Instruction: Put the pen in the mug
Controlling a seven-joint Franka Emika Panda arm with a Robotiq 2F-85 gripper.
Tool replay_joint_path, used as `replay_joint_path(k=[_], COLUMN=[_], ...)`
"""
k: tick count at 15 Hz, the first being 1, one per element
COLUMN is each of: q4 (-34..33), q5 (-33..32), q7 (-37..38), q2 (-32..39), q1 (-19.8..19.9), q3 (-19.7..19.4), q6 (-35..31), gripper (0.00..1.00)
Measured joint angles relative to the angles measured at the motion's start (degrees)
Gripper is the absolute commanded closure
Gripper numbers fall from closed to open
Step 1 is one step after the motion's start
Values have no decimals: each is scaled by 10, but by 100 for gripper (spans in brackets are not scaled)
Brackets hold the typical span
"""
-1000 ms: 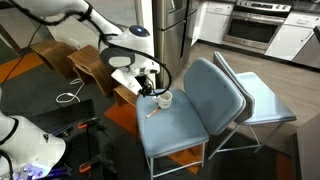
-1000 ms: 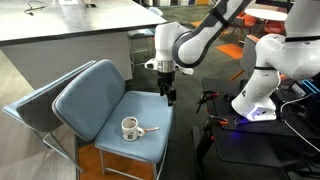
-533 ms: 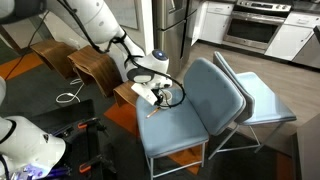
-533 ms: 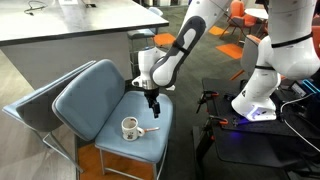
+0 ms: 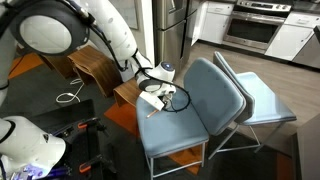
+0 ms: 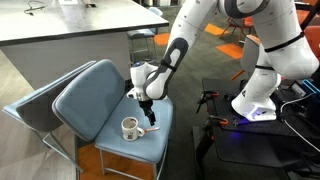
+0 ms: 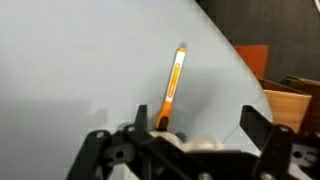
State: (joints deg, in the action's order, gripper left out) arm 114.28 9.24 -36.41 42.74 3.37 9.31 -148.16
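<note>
One arm [image 6: 176, 52] bends low, claw [image 6: 146, 116] spread above the pen [image 7: 172, 88].

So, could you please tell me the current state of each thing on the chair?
pen: lying flat on the blue chair seat, beside the mug, ungripped.
mug: upright on the seat, no pen inside.
gripper: open, low over the pen.

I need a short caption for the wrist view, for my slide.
Open pincer over the pen, which lies on the blue chair seat.
</note>
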Motion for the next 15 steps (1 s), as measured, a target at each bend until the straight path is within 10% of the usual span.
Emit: replay_joint_path(k=[10, 15], q4=[-70, -89], q5=[-45, -76], q7=[54, 68], q2=[107, 134], q1=[-1, -6], q3=[8, 8], q6=[-38, -50], gripper=[2, 48])
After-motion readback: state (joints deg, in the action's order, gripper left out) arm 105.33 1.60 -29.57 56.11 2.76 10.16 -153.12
